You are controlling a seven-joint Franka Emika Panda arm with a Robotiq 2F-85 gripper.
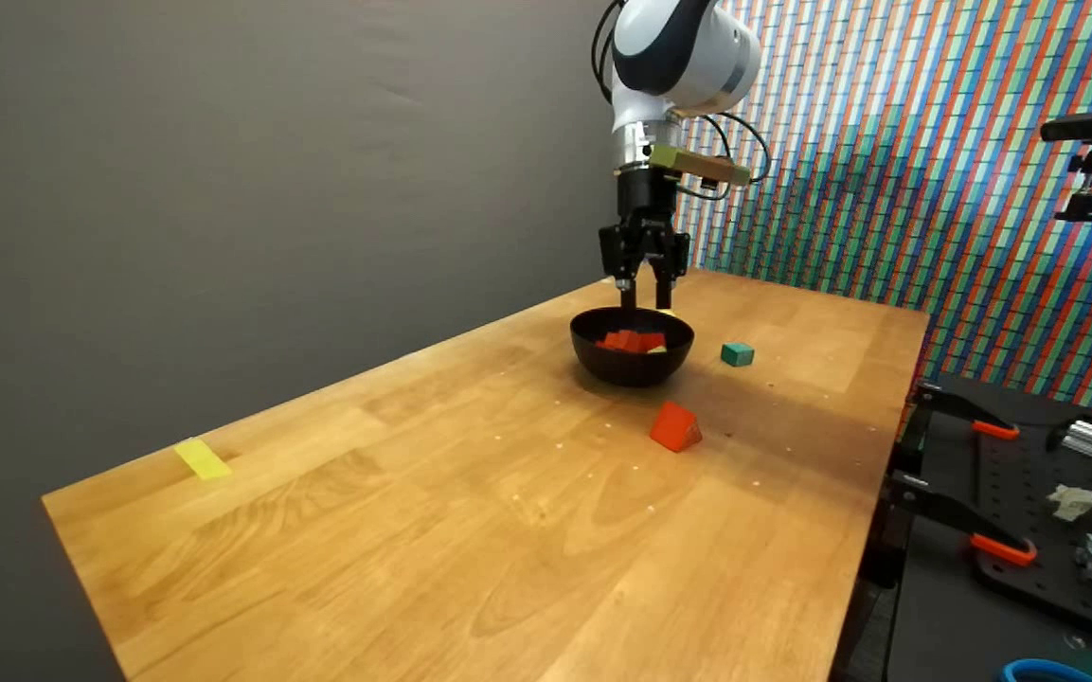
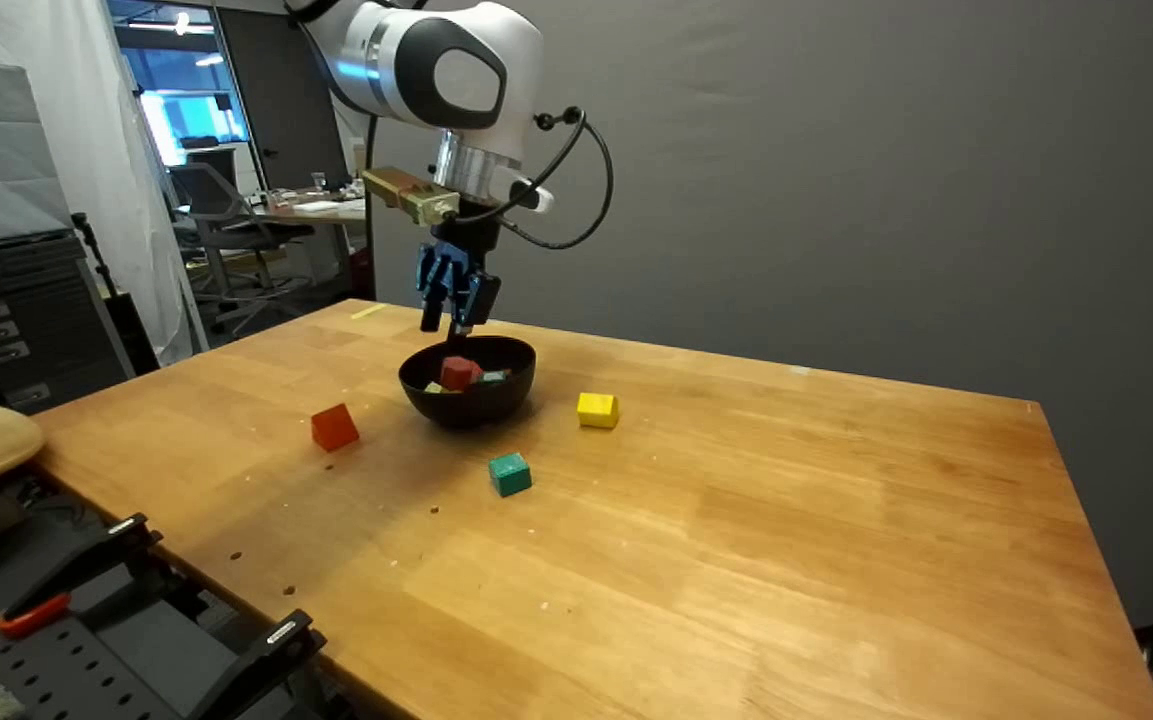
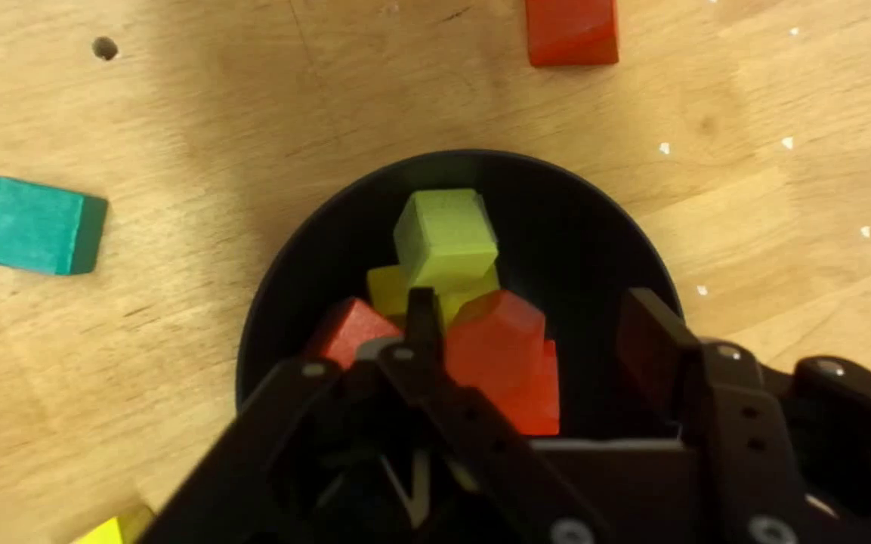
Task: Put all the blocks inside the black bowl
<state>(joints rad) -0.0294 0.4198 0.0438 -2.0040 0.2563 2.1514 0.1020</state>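
Your hand (image 1: 646, 301) is above the bowl (image 1: 631, 372), pointing down, fingers apart; an exterior view shows a clear gap between the tips. Whether they dip below the rim: cannot tell. Bowl upright on the tabletop (image 1: 413, 530), under your hand.

Bowl contents, wrist view: a red block (image 3: 495, 344) shows in the gap between your fingers, overlapping a second red piece (image 3: 550, 393). A tilted red block (image 3: 352, 332) is partly covered by the finger at the left of that view. Just past your fingertips, a pale block (image 3: 450, 234), yellow-green and slightly blurred, overlaps a yellow block (image 3: 384, 291). Full count unreadable; your hand covers part of the bowl.

Outside the bowl, on the tabletop: the loose green block (image 3: 36, 227), left of your hand in the wrist view; the loose red block (image 3: 571, 32), beyond your fingertips, cut by the top of that view; the loose yellow block (image 2: 598, 410), lower left of your hand there, partly out of frame. The yellow strip (image 1: 203, 458) lies flat, well apart from your hand.
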